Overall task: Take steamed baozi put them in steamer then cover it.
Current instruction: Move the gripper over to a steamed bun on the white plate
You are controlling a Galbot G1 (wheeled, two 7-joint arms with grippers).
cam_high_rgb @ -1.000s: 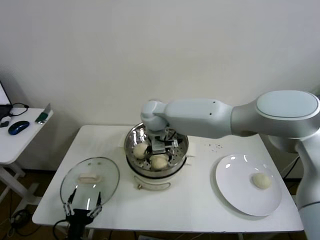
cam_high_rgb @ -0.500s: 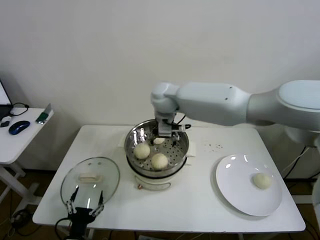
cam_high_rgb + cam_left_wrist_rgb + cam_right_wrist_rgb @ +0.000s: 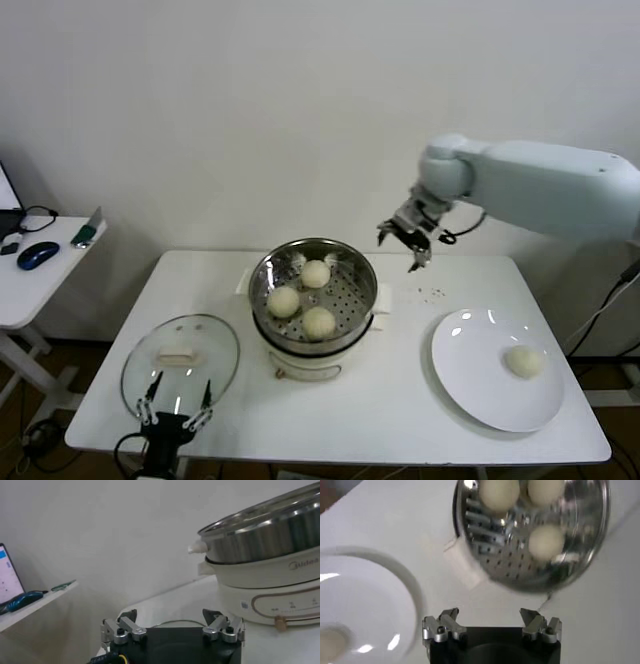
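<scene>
White worktop (image 3: 400, 400) is carrying everything; the empty, spread right gripper (image 3: 405, 238) is hovering, well clear of the last baozi (image 3: 523, 361) on its plate (image 3: 470, 385).

steamer (image 3: 313, 290) sits mid-table, three baozi (image 3: 317, 322) in it. to your left of it the glass lid (image 3: 180, 355) lies on the table (image 3: 400, 400). to your right, a plate (image 3: 480, 385) holds one baozi (image 3: 523, 361). side table (image 3: 30, 280) at far left carries a mouse (image 3: 37, 254).
</scene>
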